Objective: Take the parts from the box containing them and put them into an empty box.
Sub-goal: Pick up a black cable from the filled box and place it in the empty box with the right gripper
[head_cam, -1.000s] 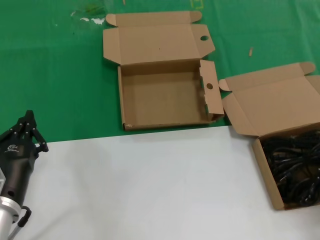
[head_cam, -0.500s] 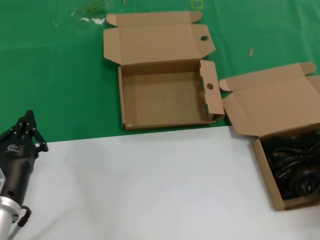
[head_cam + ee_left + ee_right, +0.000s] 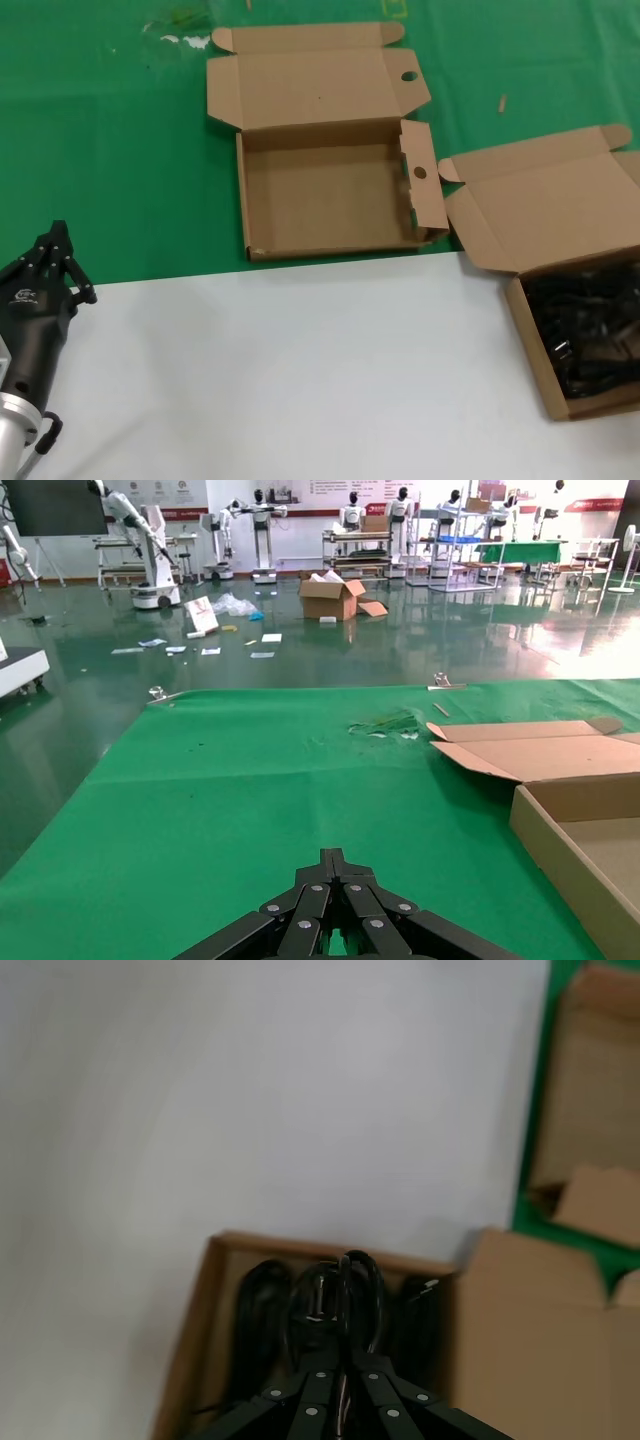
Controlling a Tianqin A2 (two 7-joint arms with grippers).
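The plain-lidded cardboard box (image 3: 527,345) sits at the right edge of the head view, lid open, with black cable bundles (image 3: 590,330) inside. The empty box (image 3: 330,190), with round holes in its flaps, lies open on the green mat to its left. My right gripper (image 3: 343,1358) is out of the head view. In its wrist view it hovers over the cable box (image 3: 195,1340), shut on a looped black cable bundle (image 3: 340,1285). My left gripper (image 3: 55,250) is shut and empty, parked at the near left (image 3: 335,858).
The near half of the table is a white surface (image 3: 300,370); the far half is green mat (image 3: 100,150). The empty box's lid (image 3: 310,80) lies open away from me. Its corner also shows in the left wrist view (image 3: 570,840).
The cables in the right box have shifted and look disturbed. The left arm and both boxes have not moved.
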